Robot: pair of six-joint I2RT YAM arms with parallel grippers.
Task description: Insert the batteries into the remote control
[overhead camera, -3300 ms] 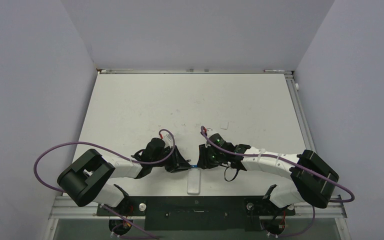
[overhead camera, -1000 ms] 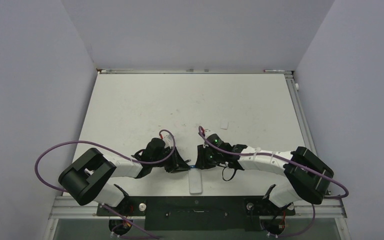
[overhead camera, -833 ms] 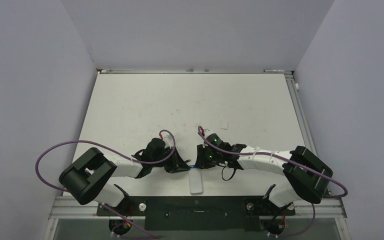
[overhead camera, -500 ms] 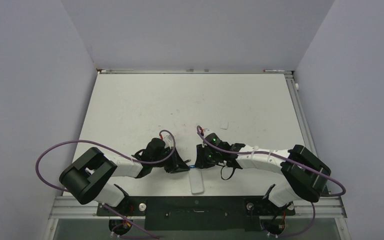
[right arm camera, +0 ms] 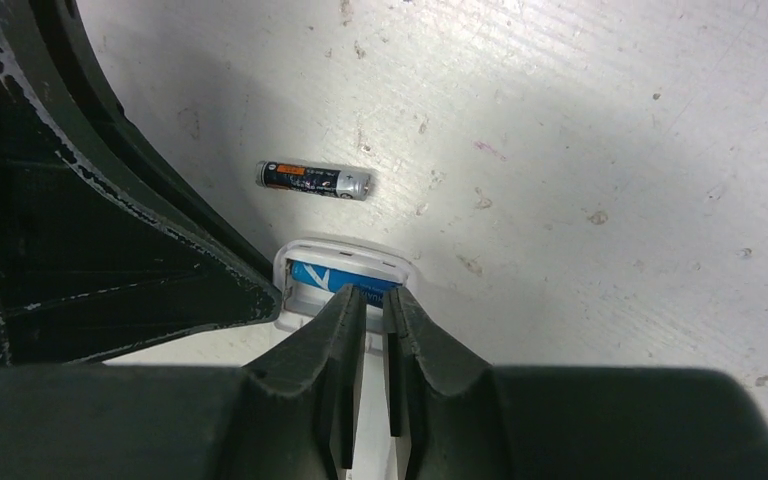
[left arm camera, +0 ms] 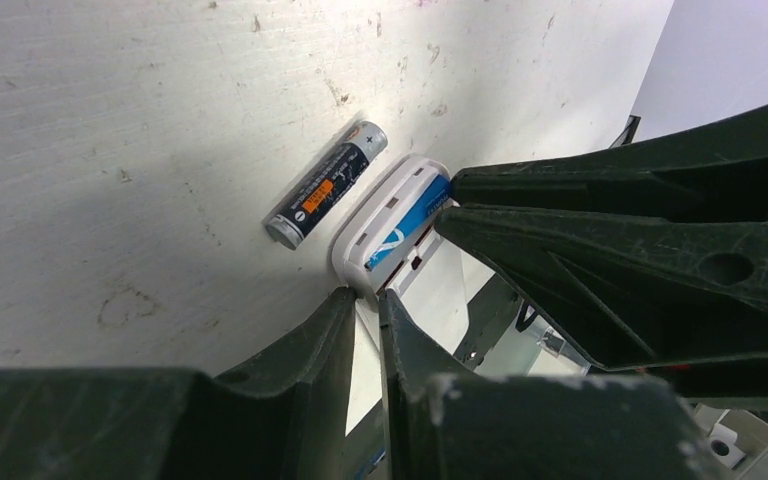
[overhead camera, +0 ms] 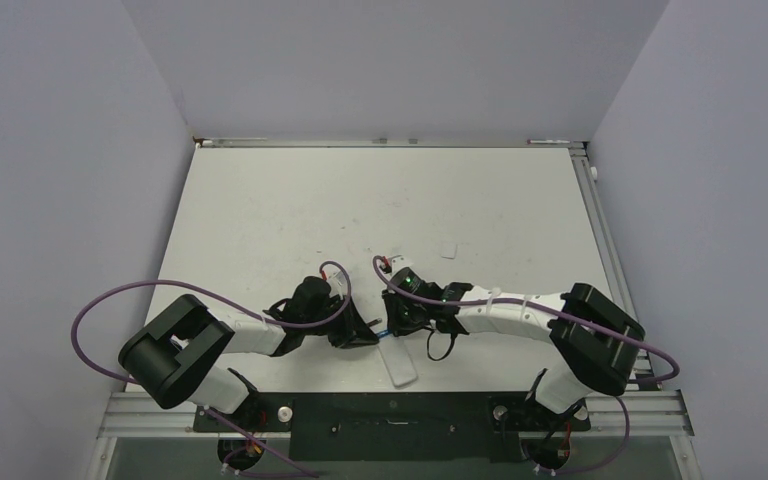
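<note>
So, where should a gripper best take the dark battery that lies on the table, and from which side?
Across its middle, from straight above, closing on the two long sides. The dark battery lies flat on the table, a thin cylinder, apart from the remote; its ends would probably slip.

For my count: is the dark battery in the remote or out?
Out. The dark battery lies on the table beside the remote control; the blue battery sits inside.
</note>
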